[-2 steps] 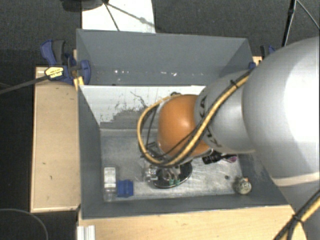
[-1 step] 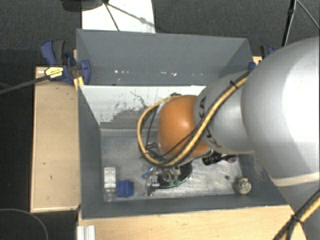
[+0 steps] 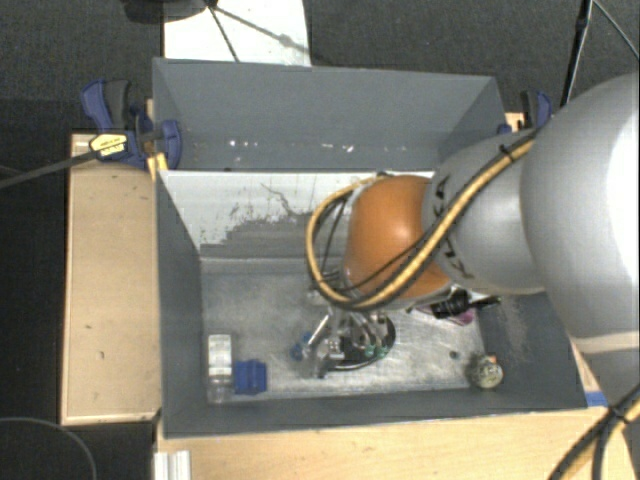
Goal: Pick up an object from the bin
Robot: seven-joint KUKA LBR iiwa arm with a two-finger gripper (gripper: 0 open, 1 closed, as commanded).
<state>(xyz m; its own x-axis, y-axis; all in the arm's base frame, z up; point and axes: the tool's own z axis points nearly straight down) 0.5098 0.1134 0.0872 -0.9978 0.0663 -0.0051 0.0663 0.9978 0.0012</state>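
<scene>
Arm: seen reaching in from the right, its grey bulk (image 3: 560, 198) spread over the bin's right half.
Wrist: an orange cover (image 3: 385, 233) is seen over the middle of the bin, with yellow and black cables (image 3: 322, 258) looped round it.
Gripper (image 3: 335, 346): lowered close to the floor, at the front middle of the bin (image 3: 180, 308).
Grip: whether it is released or clenched cannot be told, as the tip is lost against the dark clutter under it. Nothing can be made out as held.
Thing under the gripper: a dark tangle (image 3: 368, 349) with a black curved edge and a fleck of green, lying on the floor at the front middle, partly hidden by the gripper. Its kind cannot be told.
Just to the left: a small blue bit (image 3: 299, 350) is seen on the floor, close beside the gripper.
Front left corner: a clear bottle (image 3: 219, 360) is laid along the left wall, with a blue block (image 3: 250, 376) just beside it on its right.
Front right: a small round ball (image 3: 487, 372), dull green-gold, is found near the front wall, well apart from the gripper.
Under the arm: a pink thing (image 3: 455, 309) is glimpsed at the right, mostly covered by the arm.
</scene>
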